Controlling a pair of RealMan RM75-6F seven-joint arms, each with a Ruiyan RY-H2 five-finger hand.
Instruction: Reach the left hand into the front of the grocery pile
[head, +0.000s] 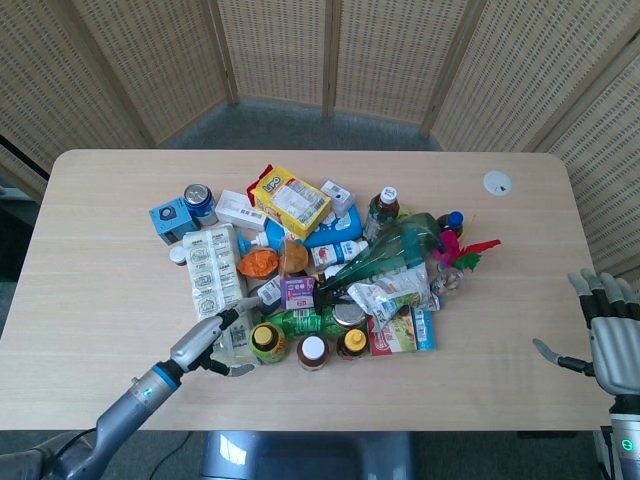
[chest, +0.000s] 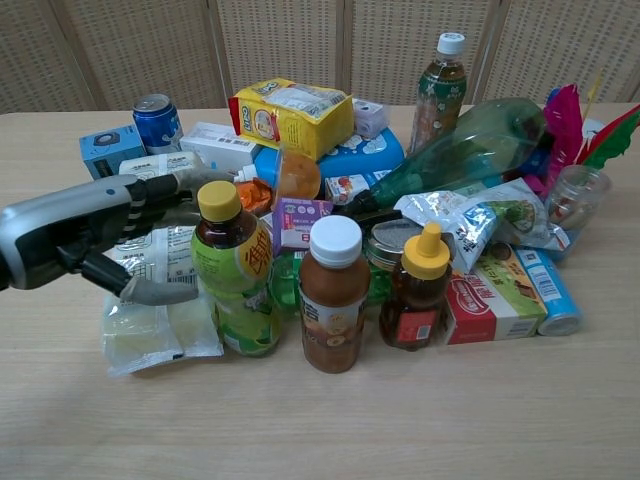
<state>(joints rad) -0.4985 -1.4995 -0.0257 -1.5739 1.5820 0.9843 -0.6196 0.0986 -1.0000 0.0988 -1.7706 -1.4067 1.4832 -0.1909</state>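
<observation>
The grocery pile (head: 320, 270) covers the middle of the table. Its front row has a green-labelled bottle with a yellow cap (chest: 233, 272) (head: 266, 342), a brown bottle with a white cap (chest: 334, 296) (head: 312, 352) and a honey bottle (chest: 420, 290) (head: 352, 343). My left hand (head: 212, 338) (chest: 95, 232) is open above the long noodle pack (head: 207, 272) (chest: 150, 330), its fingers spread toward the yellow-capped bottle without touching it. My right hand (head: 610, 335) hangs open at the table's right edge, far from the pile; the chest view does not show it.
A yellow box (head: 290, 200), a blue can (head: 198, 197), a tall tea bottle (chest: 440, 90) and a lying green bottle (chest: 470, 145) fill the pile's back. A red carton (chest: 490, 295) lies at the front right. A white disc (head: 497, 182) sits far right. Bare table (head: 90, 270) lies left.
</observation>
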